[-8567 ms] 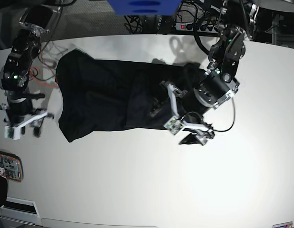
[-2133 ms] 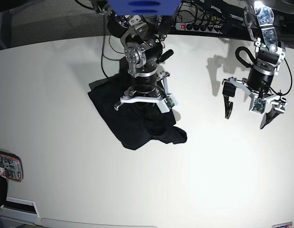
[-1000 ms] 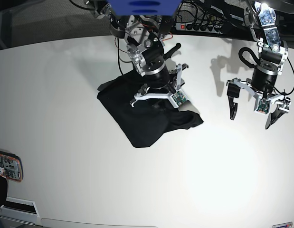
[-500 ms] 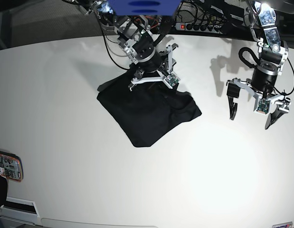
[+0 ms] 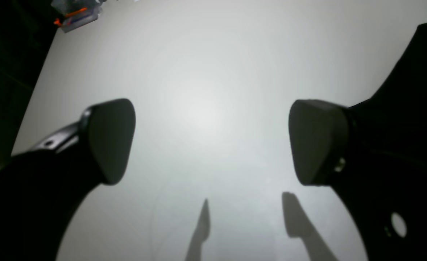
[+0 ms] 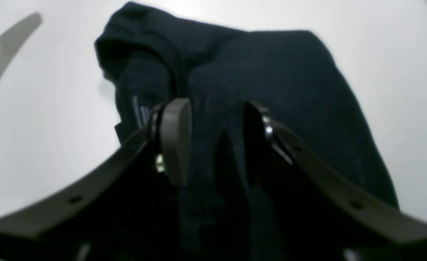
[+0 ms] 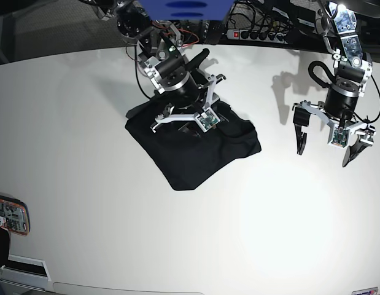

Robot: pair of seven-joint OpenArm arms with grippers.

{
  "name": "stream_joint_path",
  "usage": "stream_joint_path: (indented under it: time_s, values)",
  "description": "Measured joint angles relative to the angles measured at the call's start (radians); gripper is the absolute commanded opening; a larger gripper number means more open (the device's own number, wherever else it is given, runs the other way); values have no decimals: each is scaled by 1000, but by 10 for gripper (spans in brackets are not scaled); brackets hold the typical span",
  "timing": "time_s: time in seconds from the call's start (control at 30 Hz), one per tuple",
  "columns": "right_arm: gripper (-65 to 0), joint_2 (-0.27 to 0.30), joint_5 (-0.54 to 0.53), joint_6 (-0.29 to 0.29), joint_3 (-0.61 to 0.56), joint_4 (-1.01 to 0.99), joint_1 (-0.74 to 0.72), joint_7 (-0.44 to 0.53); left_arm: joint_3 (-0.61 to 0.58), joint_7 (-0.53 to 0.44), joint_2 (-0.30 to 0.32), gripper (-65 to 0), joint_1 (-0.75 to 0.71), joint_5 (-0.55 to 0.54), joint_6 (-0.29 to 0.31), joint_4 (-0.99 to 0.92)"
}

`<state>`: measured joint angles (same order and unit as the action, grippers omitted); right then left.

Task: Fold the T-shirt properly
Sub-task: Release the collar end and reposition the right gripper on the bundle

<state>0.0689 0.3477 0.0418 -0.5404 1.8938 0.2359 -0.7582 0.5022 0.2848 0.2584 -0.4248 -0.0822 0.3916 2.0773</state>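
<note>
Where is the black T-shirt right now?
In the base view the T-shirt lies folded on the white table, upper left of centre, right under the right gripper.

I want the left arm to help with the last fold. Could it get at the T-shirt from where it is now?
Probably yes. The left gripper hangs open over bare table, well apart from the T-shirt, with nothing lying between them. The right gripper sits over the shirt's far part, so the near corner looks free.
</note>
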Motion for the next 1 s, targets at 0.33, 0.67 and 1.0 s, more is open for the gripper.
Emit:
stream_joint_path:
  time_s: [0.33,0.67,1.0]
  values:
    - [-420,-5,-8,-5,150,-11,-82,-11,-5,0,0,0,1,0,0,0]
    - [-421,-11,-219,-10,196,-191,-127,45,-98,0,-1,0,-2,0,2,-5]
    - [-421,-27,-228,-18,281,-615,-164,544,-105,7,-3,0,0,1,-3,-15]
